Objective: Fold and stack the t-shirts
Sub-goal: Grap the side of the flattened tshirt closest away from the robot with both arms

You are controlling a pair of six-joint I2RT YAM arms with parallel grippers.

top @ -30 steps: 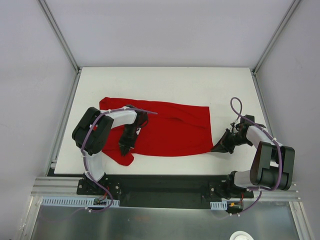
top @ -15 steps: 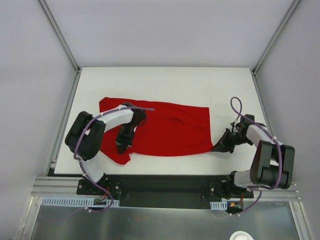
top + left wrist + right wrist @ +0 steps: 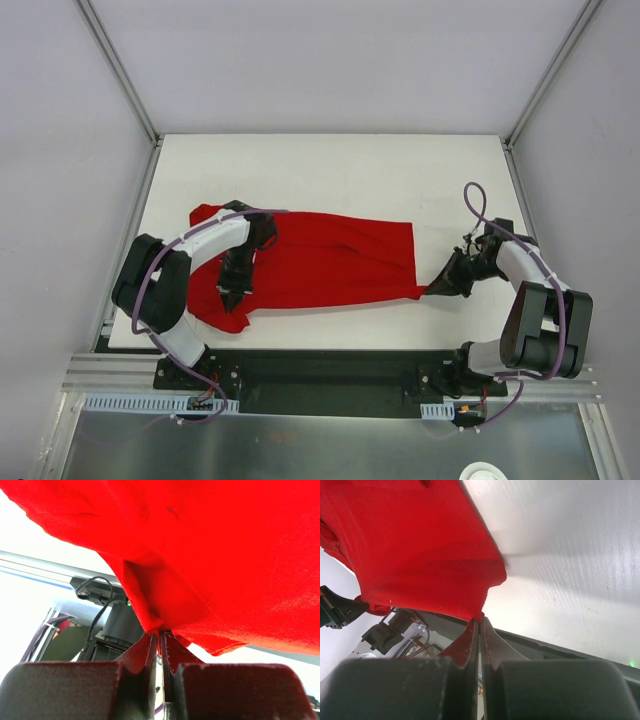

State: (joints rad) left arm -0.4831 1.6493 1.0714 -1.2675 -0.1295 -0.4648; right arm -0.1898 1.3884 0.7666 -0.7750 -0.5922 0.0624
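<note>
Matt red woven cloth t-shirt [image 3: 330,265], smooth white matt table [image 3: 330,170], dull dark fingers [image 3: 141,656]

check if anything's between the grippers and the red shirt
Nothing visible does: the left gripper is shut on the red t-shirt at its near-left part, and the right gripper is shut on its near-right corner.
</note>
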